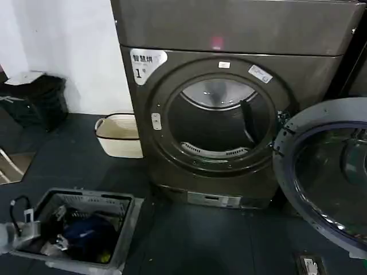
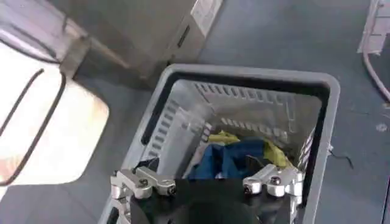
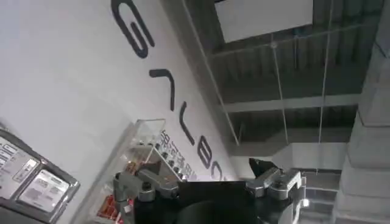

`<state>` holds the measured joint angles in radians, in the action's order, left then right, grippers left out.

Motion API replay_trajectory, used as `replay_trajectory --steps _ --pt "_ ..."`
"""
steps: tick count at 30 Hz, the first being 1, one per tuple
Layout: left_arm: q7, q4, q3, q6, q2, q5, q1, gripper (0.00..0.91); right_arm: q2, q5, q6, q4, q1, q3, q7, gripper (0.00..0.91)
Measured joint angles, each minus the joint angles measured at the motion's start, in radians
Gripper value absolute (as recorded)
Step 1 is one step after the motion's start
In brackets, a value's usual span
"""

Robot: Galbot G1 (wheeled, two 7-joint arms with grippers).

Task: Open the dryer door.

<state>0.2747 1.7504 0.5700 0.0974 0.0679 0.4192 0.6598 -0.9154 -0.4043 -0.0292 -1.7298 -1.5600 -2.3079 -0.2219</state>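
Dryer door (image 1: 321,172) already swung wide. L gripper (image 2: 207,182) is held open, empty, over laundry basket (image 2: 244,76); R gripper (image 3: 207,182) likewise open, empty. Risk: door could be clipped by R arm.

You're in a demo or test hall set up as a laundry corner: front-loading dryer (image 1: 229,114) on dark floor, grey laundry basket (image 1: 129,229) of clothes, cream hamper (image 1: 117,134) by a white wall, and overhead an industrial ceiling (image 3: 286,79) and big wall lettering (image 3: 164,91).
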Motion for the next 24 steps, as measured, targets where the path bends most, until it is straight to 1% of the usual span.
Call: replay_trajectory --steps 7,16,24 --pt "-0.012 0.018 -0.033 -0.018 0.034 0.030 0.050 0.907 -0.001 -0.001 -0.004 0.011 -0.003 -0.005 0.000 0.907" --pt "-0.011 0.023 -0.040 -0.048 0.048 0.031 0.076 0.907 -0.002 -0.001 -0.005 0.014 -0.001 -0.004 0.000 0.907" --pt "-0.003 -0.002 -0.039 -0.059 0.064 0.025 0.113 0.907 -0.001 -0.003 -0.008 0.024 -0.012 -0.020 0.000 0.907"
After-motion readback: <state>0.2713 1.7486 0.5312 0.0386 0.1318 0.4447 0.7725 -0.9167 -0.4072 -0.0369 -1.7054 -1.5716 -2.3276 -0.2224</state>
